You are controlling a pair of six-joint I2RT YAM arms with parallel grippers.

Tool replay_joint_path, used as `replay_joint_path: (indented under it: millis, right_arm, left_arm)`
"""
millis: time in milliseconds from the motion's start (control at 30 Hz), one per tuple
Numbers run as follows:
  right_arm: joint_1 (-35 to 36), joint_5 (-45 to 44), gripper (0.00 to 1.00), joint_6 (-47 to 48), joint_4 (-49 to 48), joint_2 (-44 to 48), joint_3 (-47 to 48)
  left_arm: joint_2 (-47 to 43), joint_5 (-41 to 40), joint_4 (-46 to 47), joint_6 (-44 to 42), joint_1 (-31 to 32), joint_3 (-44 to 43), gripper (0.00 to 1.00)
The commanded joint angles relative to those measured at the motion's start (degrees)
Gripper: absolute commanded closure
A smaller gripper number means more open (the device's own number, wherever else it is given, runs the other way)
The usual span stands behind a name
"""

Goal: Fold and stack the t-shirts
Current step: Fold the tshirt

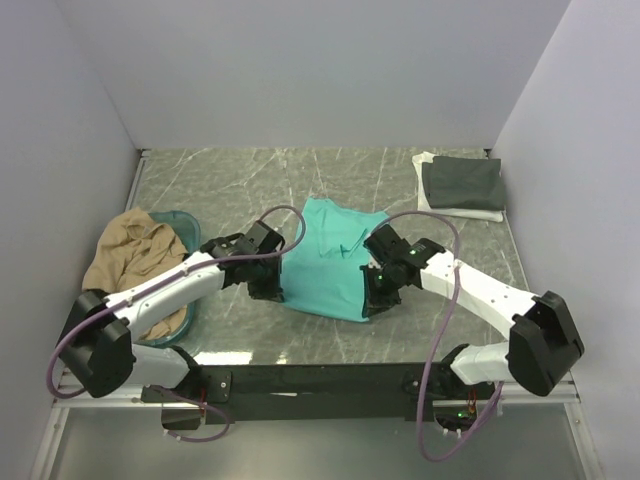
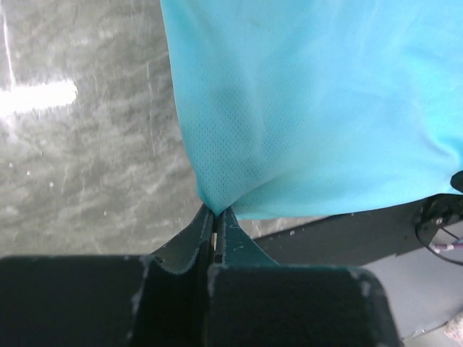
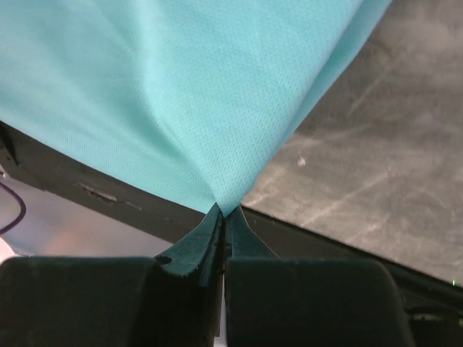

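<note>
Teal t-shirt (image 1: 335,262) lies mid table (image 1: 220,180), between the arms. Left gripper (image 2: 215,212) and right gripper (image 3: 223,210) are each clamped tight on a near hem corner. The thin, light mesh knit looks floppy and will likely sag. Corner pinches look right. Hold the hem taut.

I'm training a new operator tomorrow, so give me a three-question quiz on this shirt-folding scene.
1. True or false: the left gripper and right gripper are each shut on the teal t-shirt.
2. The tan t-shirt lies: A) over the basket, B) on the teal t-shirt, C) in the far right corner.
3. Fill in: the dark grey t-shirt rests on a ___ t-shirt.
Key: 1 true; 2 A; 3 white t-shirt.
</note>
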State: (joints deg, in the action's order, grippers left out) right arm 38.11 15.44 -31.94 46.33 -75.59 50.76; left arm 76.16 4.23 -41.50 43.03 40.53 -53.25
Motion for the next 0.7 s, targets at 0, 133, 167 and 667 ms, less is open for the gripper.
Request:
replay_joint_path:
  millis: [0,133,167,667]
  right_arm:
    - [0.3,-0.3,1.0,-0.1,7.8,3.1,1.5]
    - [0.5,2.4,1.0,-1.2,10.9,6.4,1.6]
    - [0.7,2.7,1.0,-1.5,11.6,7.1,1.7]
    - [0.0,2.0,1.0,-5.0,15.4,8.2,6.5]
  left_arm:
    - [-2.3,-0.5,-6.0,0.5,0.0,-2.1,0.99]
    - [-4.7,2.6,-11.2,0.7,0.2,-2.9,0.99]
    - [-6.2,3.1,-12.0,0.9,0.2,-3.1,0.99]
    - [-4.4,6.5,-17.3,-3.3,0.2,-11.0,0.99]
